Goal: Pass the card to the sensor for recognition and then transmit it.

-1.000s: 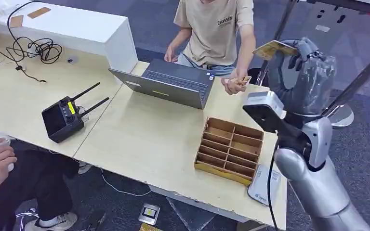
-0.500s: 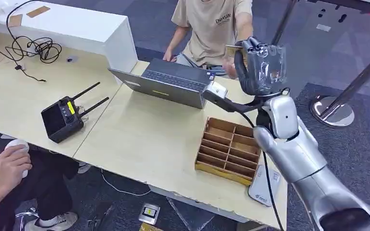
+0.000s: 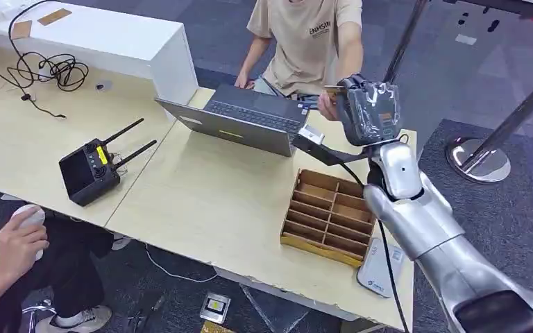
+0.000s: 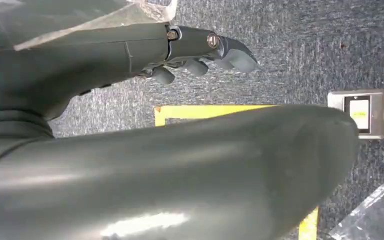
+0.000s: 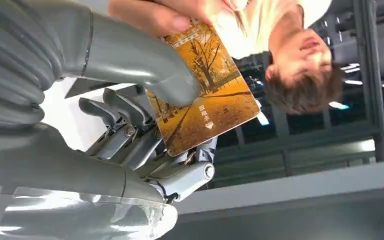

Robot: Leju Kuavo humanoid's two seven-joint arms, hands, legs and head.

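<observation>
Right wrist view: right hand [image 5: 145, 125] pinches an orange autumn-tree card [image 5: 202, 95] bearing unreadable small print.

The head camera is looking forward and down from high on the robot, taking in the worktop [image 3: 201, 201] and the raised right hand [image 3: 368, 111] from well back. The right wrist camera is sitting close behind that same hand [image 5: 130, 125], facing past it toward the person, so the two are sharing the hand. The left wrist camera is pointing down at the floor [image 4: 290, 55].
</observation>
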